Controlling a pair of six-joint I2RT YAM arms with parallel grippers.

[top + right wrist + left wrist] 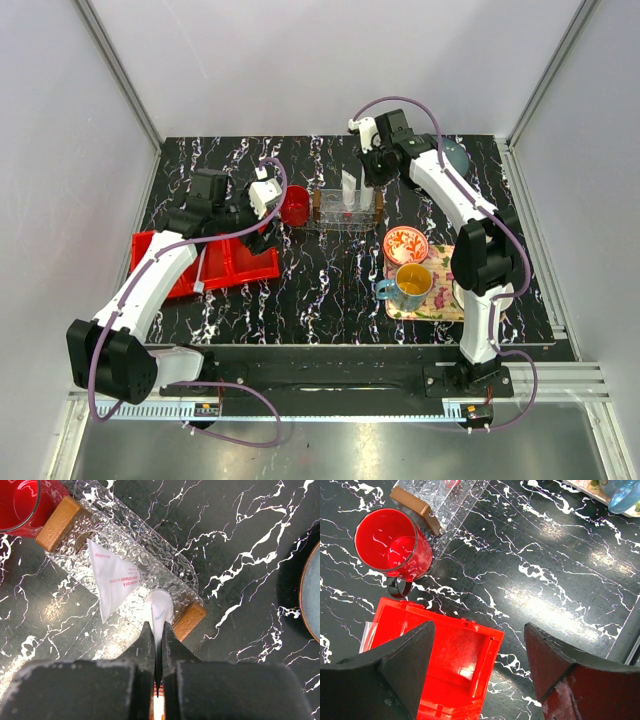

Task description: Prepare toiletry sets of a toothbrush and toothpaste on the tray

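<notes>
Right gripper (158, 630) fingers fill the bottom of the right wrist view, clamped flat on one toothpaste tube (160, 609). The tube's rounded end pokes out over the lower-right end of the tray (160, 550), right beside the brown handle block (189, 620). Can't tell if it touches the tray yet. The second tube (116, 580) already stands on the tray, mid-frame, crimped end toward upper left.

Left gripper (479, 627) has its fingers wide apart and holds nothing. It hangs over the red bin (450, 655), with the red cup (387, 545) at upper left. Can't make out the toothbrush in any view.

Risks, my read:
- The release point is close to the handle block and rim. Let go there and the tube may land on the block or slide off onto the table.
- The tubes are near each other, so the held one could end up leaning on the other.
- The left arm is near the cup, and a careless sweep could knock it into the tray.

View differences:
- Right wrist is the closest view of the grip and both tubes.
- Top view shows the held tube under the right gripper, plus both arms and the floral tray (445, 305) at lower right.
- Left wrist alone confirms the left fingers are empty.
</notes>
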